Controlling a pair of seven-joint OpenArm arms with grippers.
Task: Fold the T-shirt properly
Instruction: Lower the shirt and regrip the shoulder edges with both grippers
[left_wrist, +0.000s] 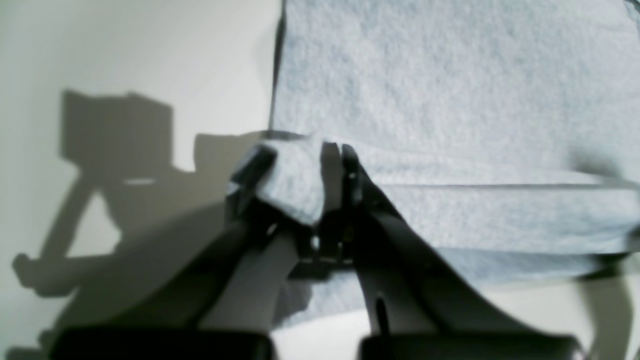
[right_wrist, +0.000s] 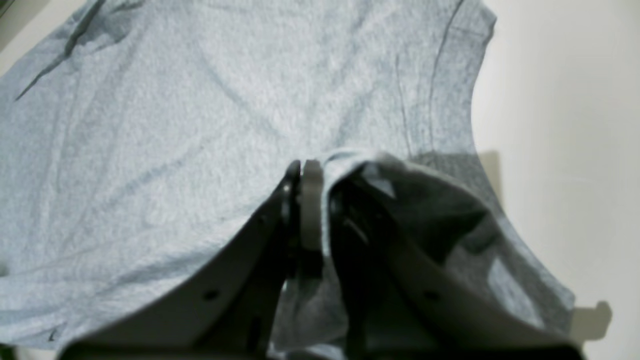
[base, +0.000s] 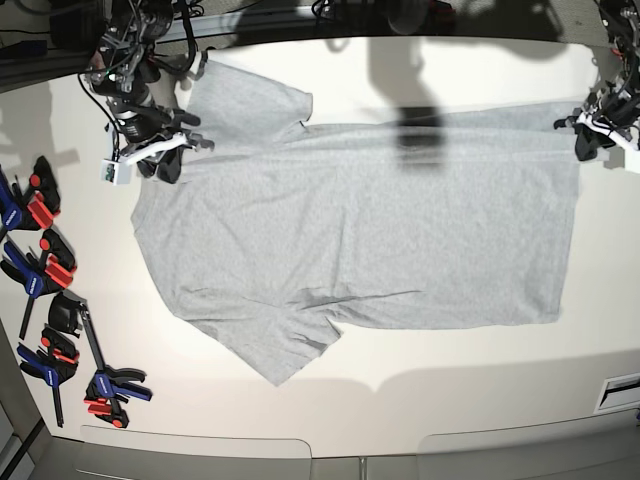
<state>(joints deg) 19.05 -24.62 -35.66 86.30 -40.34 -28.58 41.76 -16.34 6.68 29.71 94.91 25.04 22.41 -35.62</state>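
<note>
Both wrist views were blurred. The T-shirt (right_wrist: 200, 125) was cut off by those frames' edges. In the base view, the left gripper (base: 597, 128) was clipped by the right edge, its jaws too small to be judged.

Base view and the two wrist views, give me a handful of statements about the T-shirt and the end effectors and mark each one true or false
1. The T-shirt lies spread out on the white table. True.
2. The left end effector is open and clear of the cloth. False: it is shut on a bunch of the grey fabric at the shirt's edge.
3. The right end effector pinches T-shirt fabric. True.
4. Black lettering shows on the upturned side of the shirt. False: the side facing up is plain grey.
5. The blue and red clamps rest on top of the shirt. False: they lie on the table beside it, apart from the cloth.
</note>
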